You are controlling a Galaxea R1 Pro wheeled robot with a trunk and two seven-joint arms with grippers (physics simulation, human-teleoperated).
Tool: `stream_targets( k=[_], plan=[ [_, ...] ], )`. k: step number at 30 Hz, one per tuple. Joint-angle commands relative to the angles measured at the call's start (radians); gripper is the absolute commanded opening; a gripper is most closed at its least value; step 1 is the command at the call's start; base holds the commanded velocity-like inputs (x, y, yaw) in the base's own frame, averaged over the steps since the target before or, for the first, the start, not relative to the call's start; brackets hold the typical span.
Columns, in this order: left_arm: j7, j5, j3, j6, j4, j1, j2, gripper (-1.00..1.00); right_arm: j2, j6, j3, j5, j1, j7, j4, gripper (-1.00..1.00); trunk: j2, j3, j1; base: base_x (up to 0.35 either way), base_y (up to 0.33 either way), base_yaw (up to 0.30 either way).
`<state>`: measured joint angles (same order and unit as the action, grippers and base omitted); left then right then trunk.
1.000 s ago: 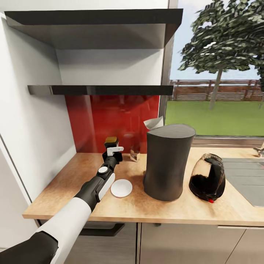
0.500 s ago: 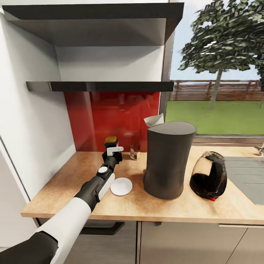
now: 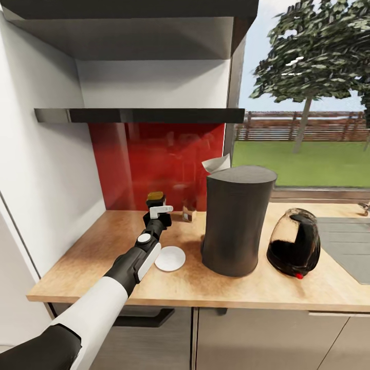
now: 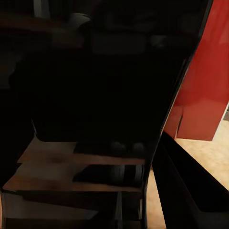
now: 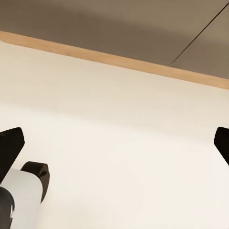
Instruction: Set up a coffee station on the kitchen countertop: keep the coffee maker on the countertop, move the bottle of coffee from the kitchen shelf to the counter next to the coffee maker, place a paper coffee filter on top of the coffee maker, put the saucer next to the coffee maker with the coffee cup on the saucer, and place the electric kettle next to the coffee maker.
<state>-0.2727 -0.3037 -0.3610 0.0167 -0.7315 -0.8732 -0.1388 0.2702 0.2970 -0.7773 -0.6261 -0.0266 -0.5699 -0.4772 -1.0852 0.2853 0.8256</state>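
We judge the step in hand to be the setting-down of the bottle of coffee on the worktop beside the coffee maker. The left gripper sits at the bottle, whose tan cap shows just above it; the left wrist view is dark with the bottle's black body close between the jaws, so we take the jaws to be clenched on it. We cannot tell whether the bottle's base is touching the worktop.

Taking the coffee maker as landmark: the bottle is to its left and towards the red backsplash; the saucer lies flat to its left, nearer the front edge, just beside the left forearm; the paper coffee filter shows at its far top rim; the electric kettle stands close on its right, tilted. A small clear glass item stands just to its left at the back.

The next move calls for releasing the bottle upright and withdrawing without brushing the saucer.

Open room lies left of the coffee maker, between the saucer and the white side wall. The kitchen shelf overhangs the bottle, limiting upward clearance.

The right gripper's jaws stand wide apart and empty over a pale surface.
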Motion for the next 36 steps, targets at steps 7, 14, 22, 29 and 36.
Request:
stream_targets(
  k=[7,14,22,29,36],
  plan=[
    [-0.006,-0.008,-0.006,0.005,0.000,-0.001,0.001,-1.00,0.000,0.007,-0.007,-0.010,0.001,-0.005,-0.001,1.00,-0.050,0.023,0.027,0.000,0.000,0.000],
    [-0.006,-0.008,-0.006,0.034,0.001,-0.001,0.001,-1.00,0.000,0.006,-0.007,-0.010,0.001,-0.005,-0.001,1.00,-0.099,0.045,0.054,0.000,0.000,0.000],
    [-0.006,-0.008,-0.006,0.038,0.015,-0.001,0.001,-1.00,0.000,0.007,-0.007,-0.010,0.001,-0.005,-0.001,1.00,-0.155,0.070,0.085,0.000,0.000,0.000],
    [-0.006,-0.008,-0.006,0.043,0.020,-0.001,0.001,-1.00,0.000,0.007,-0.008,-0.010,0.001,-0.005,-0.002,1.00,-0.204,0.092,0.111,0.000,0.000,0.000],
    [-0.006,-0.008,-0.006,0.043,0.020,-0.001,0.001,-1.00,0.000,0.006,-0.008,-0.010,0.001,-0.005,-0.001,1.00,-0.253,0.114,0.138,0.000,0.000,0.000]
  ],
)
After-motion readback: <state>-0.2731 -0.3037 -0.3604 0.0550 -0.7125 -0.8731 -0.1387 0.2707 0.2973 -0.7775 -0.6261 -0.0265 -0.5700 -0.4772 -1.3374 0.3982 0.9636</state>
